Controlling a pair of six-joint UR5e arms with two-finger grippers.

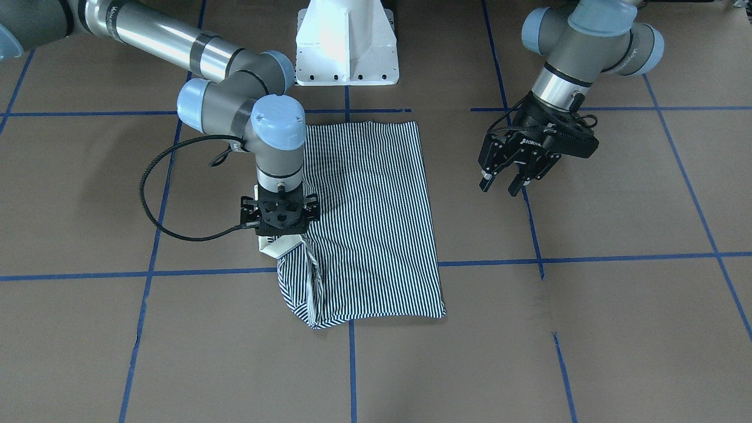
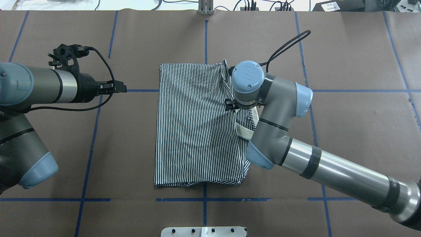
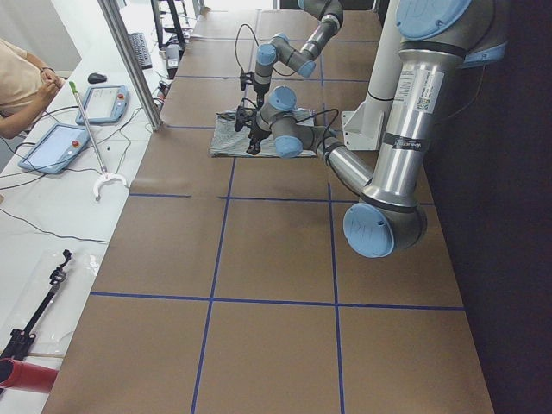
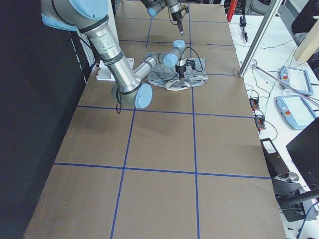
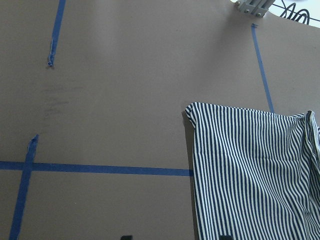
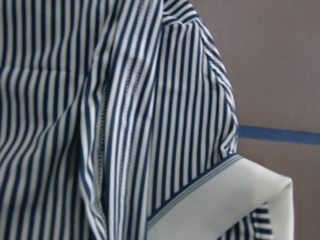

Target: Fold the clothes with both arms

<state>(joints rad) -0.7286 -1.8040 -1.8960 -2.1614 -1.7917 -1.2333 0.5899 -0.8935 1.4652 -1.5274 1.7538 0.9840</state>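
Front-facing view, shirt: the striped shirt (image 1: 376, 223) lies flat as a long rectangle in the middle of the tabletop (image 1: 587, 323), across a blue tape line (image 1: 587, 257).
Front-facing view, right gripper: the right gripper (image 1: 279, 226) is down on the shirt's bunched edge, at the cream collar (image 1: 271, 247). Its fingers are hidden under the wrist, so I cannot tell whether it is clamped on the cloth.
Front-facing view, left gripper: the left gripper (image 1: 501, 187) hangs well apart from the shirt's other edge, with its fingers apart and nothing in them.
Overhead view: the edge on the robot's left and the near and far edges look straight. The edge on its right is rumpled, with the collar poking out beside the right wrist.
Side views: both arms are too small to add anything.
Left wrist view: only a neat far corner of the shirt and bare tabletop show.
Right wrist view: a close look at the stripes, a seam and the folded collar, with no fingers in sight.
Progress: the lengthwise folding looks largely done. Tidying the collar edge and a crosswise fold probably remain.
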